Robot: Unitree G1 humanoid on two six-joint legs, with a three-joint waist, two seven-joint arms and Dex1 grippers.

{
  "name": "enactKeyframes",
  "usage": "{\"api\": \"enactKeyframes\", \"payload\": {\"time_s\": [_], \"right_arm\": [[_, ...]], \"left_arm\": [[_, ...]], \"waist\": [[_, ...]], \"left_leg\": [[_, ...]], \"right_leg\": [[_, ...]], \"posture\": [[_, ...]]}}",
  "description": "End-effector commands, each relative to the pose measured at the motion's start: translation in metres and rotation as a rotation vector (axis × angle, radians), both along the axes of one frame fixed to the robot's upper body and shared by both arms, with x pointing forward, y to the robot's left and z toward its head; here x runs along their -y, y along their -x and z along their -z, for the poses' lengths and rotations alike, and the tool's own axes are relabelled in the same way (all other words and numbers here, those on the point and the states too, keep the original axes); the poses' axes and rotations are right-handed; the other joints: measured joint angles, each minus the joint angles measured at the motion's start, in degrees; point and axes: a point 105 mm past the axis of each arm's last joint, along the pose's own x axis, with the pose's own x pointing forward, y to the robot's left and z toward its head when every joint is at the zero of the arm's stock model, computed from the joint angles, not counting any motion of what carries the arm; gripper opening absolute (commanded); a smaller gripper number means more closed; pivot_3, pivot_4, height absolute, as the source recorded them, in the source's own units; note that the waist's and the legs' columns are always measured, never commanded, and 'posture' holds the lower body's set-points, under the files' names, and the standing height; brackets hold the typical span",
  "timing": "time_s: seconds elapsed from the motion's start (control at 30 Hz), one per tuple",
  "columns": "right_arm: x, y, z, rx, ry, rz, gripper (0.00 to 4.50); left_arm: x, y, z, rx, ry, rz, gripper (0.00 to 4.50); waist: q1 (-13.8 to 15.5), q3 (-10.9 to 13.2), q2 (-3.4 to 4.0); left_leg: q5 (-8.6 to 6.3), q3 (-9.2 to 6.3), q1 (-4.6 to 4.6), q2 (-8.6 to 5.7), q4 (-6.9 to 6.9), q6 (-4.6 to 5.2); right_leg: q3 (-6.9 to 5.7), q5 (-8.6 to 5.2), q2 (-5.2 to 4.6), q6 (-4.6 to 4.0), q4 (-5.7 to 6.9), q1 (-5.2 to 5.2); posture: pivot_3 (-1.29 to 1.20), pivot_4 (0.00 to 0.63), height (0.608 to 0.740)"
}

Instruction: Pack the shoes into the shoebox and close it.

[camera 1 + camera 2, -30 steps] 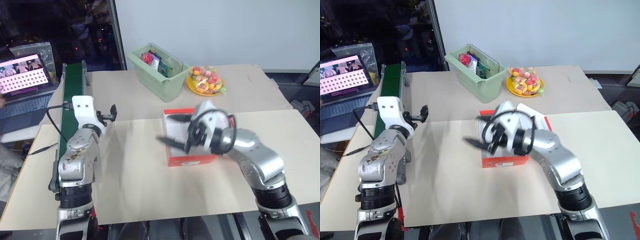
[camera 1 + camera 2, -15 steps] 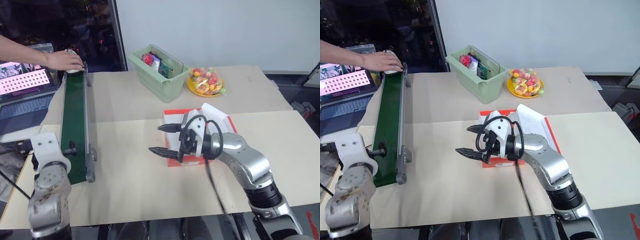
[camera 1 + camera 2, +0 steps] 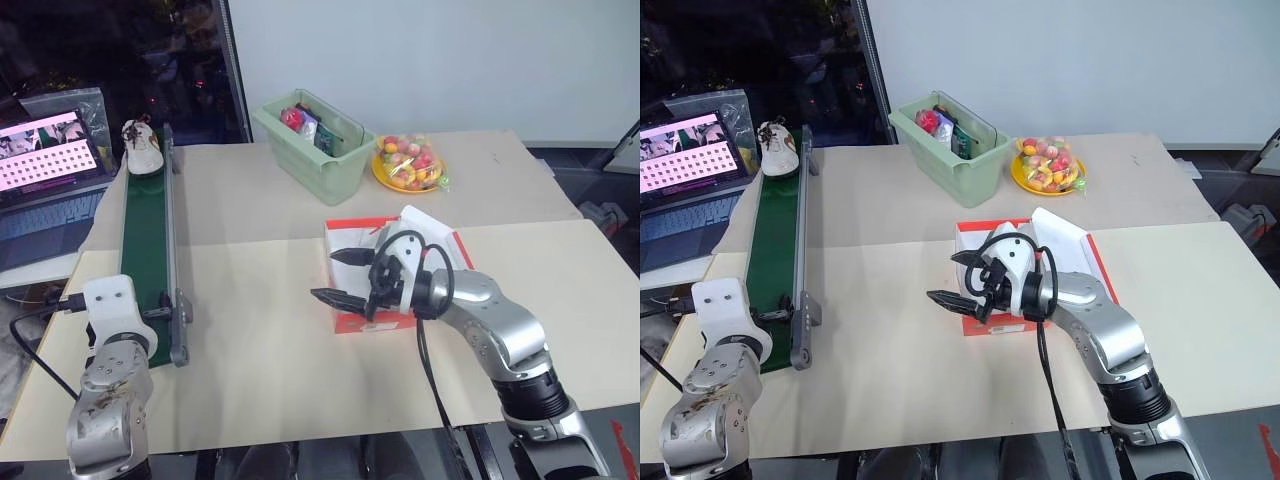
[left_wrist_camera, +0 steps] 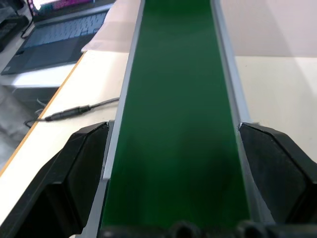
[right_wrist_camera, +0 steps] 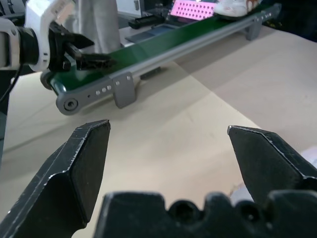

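One shoe (one shoebox)

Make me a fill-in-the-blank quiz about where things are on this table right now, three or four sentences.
1. The shoe lies at the far end of the ____ conveyor belt.
2. The lid of the red shoebox is ____.
3. The right gripper is ____ and holds nothing.
4. The yellow plate of fruit stands beside the pale ____ bin.

Missing words: green; open; open; green
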Motion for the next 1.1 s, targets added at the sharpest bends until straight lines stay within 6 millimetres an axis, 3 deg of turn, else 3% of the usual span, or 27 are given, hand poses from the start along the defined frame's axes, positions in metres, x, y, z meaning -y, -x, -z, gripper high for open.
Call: {"api": "enactKeyframes", "payload": {"time_s": [0.03,0.57,1.1], "right_arm": [[0.004,0.0,-0.009,0.054,-0.014,0.012,4.46],[0.004,-0.002,-0.007,0.057,-0.017,0.052,4.46],[0.003,-0.004,-0.006,0.052,-0.031,0.077,4.46]], "left_arm": [[0.002,-0.004,-0.014,0.054,-0.035,0.008,4.5],[0.012,-0.02,-0.022,0.026,-0.007,0.034,4.5],[0.008,-0.023,-0.023,0.026,-0.017,0.024,4.5]], "waist": [[0.0,0.0,0.0],[-0.14,0.01,-0.03],[-0.4,0.01,-0.03]], "left_leg": [[-0.01,0.06,0.0,0.02,0.0,0.02],[-0.04,0.21,0.02,0.14,0.0,0.03],[-0.07,0.22,0.02,0.23,0.0,-0.01]], "right_leg": [[0.01,0.0,0.01,0.0,-0.01,0.0],[0.04,0.02,0.13,-0.03,-0.04,0.0],[0.05,0.06,0.25,-0.09,-0.07,-0.01]], "posture": [[0.0,0.15,0.74],[0.0,0.15,0.74],[0.0,0.15,0.74]]}}
